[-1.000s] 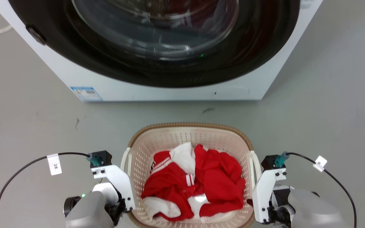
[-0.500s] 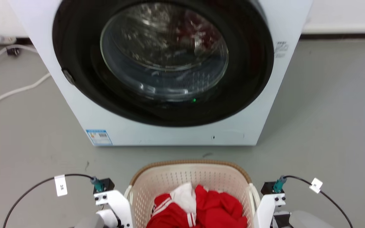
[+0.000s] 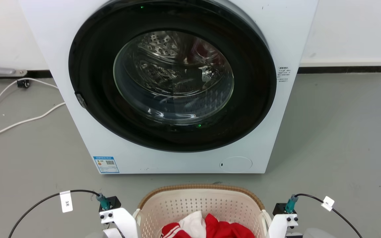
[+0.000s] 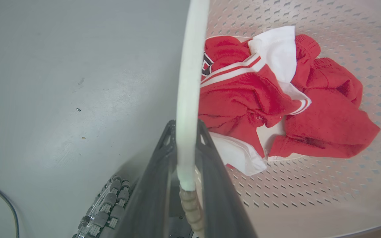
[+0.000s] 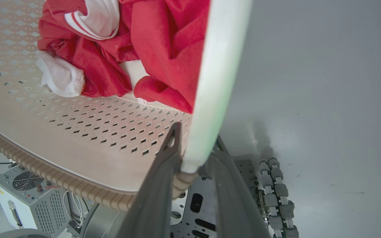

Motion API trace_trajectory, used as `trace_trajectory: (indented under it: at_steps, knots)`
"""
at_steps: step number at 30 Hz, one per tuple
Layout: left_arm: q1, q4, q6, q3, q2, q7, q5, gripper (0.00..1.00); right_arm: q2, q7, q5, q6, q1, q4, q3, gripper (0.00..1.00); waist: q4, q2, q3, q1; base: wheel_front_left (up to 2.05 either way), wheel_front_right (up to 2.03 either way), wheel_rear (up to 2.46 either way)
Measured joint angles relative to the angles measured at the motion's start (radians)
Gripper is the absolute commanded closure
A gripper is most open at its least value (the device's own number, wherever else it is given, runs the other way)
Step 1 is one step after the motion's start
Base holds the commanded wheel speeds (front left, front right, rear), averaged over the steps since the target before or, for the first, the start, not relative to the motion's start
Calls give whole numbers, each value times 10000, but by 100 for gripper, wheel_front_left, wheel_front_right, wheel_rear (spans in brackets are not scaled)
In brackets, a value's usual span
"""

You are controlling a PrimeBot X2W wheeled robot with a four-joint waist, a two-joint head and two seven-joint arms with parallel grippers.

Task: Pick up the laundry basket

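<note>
Head cam's tilted up, washer [image 3: 174,86] door now in full view. Your left gripper [image 4: 185,127] and right gripper [image 5: 197,137] jaws each clamp a handle [image 4: 189,66] of the basket [image 3: 197,205].

White brackets [image 3: 121,218] carry teal plugs [image 3: 102,200], tagged black cables [image 3: 310,196].

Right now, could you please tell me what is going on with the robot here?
The robot grips the laundry basket with both claws: the left claw is shut on its left handle, the right claw on its right handle. Red and white clothes lie inside. The closed washing machine stands just beyond it.
</note>
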Motion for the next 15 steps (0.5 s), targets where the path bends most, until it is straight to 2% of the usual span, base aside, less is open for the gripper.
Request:
trace_trajectory:
  at_steps: [15]
  knots:
    - [94, 2, 65, -132, -52, 127, -184, 100, 0, -130, 115, 0, 24, 151, 123, 100, -12, 0, -229, 1, 0, 0, 0]
